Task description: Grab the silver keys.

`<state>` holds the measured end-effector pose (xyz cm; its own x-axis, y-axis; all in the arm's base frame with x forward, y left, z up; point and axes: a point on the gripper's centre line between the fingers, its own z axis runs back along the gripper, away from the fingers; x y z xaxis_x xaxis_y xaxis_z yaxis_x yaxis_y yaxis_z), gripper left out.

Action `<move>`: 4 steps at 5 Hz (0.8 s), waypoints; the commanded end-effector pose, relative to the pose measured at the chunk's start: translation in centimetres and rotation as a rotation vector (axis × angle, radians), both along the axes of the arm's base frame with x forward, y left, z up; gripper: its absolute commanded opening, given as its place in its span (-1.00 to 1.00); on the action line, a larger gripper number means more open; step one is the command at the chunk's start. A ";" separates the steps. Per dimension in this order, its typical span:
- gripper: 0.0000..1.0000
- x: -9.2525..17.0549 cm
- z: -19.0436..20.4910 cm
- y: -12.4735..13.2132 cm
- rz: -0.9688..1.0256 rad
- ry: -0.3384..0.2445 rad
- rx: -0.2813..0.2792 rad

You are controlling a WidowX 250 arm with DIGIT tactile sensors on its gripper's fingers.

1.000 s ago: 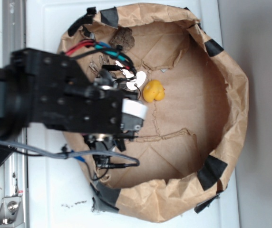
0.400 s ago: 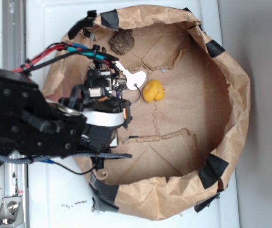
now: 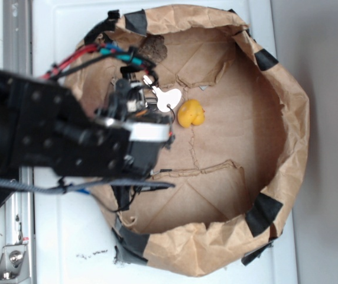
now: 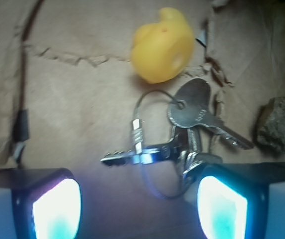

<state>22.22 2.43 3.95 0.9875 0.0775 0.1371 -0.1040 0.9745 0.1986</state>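
Exterior view: the black arm (image 3: 57, 136) reaches in from the left over a brown paper bowl (image 3: 287, 118) taped to the white surface (image 3: 68, 236). Its tool (image 3: 142, 103) sits low over the silver keys (image 3: 168, 98), only one bright round-headed key poking out, just beside the yellow toy (image 3: 191, 113). A brown lump (image 3: 154, 48) lies near the rim. How the fingers stand is hidden here.

Wrist view fills that in: the two fingers (image 4: 53, 204) are spread wide apart, gripping nothing, and the whole bunch of silver keys (image 4: 180, 134) on its wire ring lies flat on the paper between them, nearer the right-hand finger. Yellow toy (image 4: 161, 45) just above, brown lump (image 4: 281, 124) at right.

Against 0.4 s ago, the arm has shifted up and right; the keys haven't budged.
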 end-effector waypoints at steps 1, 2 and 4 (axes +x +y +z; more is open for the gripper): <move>1.00 1.2 1.9 2.3 0.046 0.004 0.055; 1.00 -0.8 1.5 4.0 0.062 -0.014 0.114; 1.00 1.4 1.5 3.3 0.103 -0.064 0.126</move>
<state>22.84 6.24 4.16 0.9728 0.1574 0.1701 -0.2046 0.9278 0.3121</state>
